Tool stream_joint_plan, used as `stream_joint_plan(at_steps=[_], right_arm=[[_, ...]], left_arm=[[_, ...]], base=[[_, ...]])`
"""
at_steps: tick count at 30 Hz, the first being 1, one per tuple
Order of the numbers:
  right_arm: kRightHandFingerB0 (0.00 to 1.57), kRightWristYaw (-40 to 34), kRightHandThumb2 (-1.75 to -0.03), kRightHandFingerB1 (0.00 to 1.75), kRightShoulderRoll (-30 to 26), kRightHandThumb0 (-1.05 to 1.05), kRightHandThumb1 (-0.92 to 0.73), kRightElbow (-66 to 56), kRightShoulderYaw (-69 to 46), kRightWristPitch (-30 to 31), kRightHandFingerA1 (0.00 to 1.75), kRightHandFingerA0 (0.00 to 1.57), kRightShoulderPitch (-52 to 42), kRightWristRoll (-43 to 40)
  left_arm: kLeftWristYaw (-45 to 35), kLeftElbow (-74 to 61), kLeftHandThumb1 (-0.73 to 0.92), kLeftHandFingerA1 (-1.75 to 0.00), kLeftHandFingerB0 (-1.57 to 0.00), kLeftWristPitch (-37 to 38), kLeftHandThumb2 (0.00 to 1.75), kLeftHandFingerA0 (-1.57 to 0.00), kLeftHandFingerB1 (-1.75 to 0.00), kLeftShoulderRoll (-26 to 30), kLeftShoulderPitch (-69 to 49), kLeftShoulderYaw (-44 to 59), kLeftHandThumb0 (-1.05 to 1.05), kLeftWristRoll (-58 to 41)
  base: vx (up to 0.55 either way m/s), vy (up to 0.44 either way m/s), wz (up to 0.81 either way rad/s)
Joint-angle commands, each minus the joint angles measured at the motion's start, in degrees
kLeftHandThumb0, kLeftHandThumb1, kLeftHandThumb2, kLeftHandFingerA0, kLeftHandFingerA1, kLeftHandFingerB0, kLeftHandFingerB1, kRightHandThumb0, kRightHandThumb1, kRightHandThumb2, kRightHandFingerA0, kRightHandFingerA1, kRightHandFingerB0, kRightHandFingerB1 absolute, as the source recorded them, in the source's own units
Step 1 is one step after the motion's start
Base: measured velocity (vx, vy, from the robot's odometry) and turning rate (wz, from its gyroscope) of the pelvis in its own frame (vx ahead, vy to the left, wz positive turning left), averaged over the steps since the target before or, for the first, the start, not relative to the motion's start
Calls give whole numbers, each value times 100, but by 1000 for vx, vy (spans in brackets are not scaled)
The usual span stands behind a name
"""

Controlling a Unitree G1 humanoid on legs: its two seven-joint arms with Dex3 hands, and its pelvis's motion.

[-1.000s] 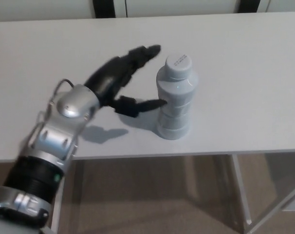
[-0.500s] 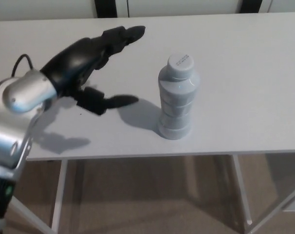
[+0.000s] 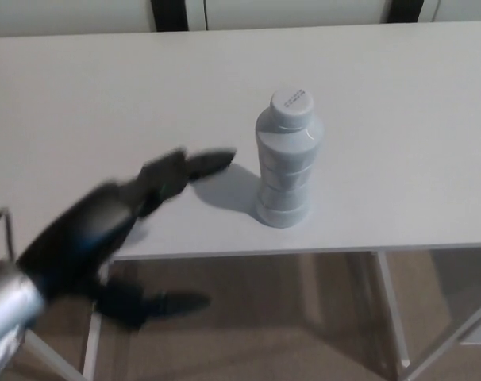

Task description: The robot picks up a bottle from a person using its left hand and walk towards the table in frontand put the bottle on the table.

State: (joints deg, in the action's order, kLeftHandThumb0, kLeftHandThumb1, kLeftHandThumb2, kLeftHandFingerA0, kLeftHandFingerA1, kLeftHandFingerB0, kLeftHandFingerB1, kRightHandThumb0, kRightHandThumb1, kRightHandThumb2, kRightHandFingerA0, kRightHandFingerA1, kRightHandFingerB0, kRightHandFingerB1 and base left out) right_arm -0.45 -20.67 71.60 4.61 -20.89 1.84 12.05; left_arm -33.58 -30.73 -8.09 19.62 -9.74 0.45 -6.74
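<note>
A pale grey ribbed bottle [image 3: 286,160] with a white cap stands upright on the white table [image 3: 399,95], close to its front edge. My left hand [image 3: 121,230] is blurred at the lower left, well clear of the bottle, open with fingers [image 3: 201,163] spread and thumb hanging below the table edge. It holds nothing. My right hand does not show.
The table's front edge [image 3: 336,246] runs across the lower third of the picture, with its white legs [image 3: 391,317] and a tan floor below. A white wall with dark gaps lies behind the table.
My left hand has drawn back from the bottle, down and to the left, past the table's front edge. The bottle stays standing where it was.
</note>
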Motion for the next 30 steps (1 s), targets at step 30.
stream_joint_plan(at_steps=[30], right_arm=[[57, -123, -82, 54, 59, -38, -48, 203, -4, 43, 60, 69, -289, 42]], left_arm=[[1500, 7483, 75, -33, -28, 1752, 64, -26, -31, -554, -313, 1553, -55, 107]], base=[[0, 0, 0]])
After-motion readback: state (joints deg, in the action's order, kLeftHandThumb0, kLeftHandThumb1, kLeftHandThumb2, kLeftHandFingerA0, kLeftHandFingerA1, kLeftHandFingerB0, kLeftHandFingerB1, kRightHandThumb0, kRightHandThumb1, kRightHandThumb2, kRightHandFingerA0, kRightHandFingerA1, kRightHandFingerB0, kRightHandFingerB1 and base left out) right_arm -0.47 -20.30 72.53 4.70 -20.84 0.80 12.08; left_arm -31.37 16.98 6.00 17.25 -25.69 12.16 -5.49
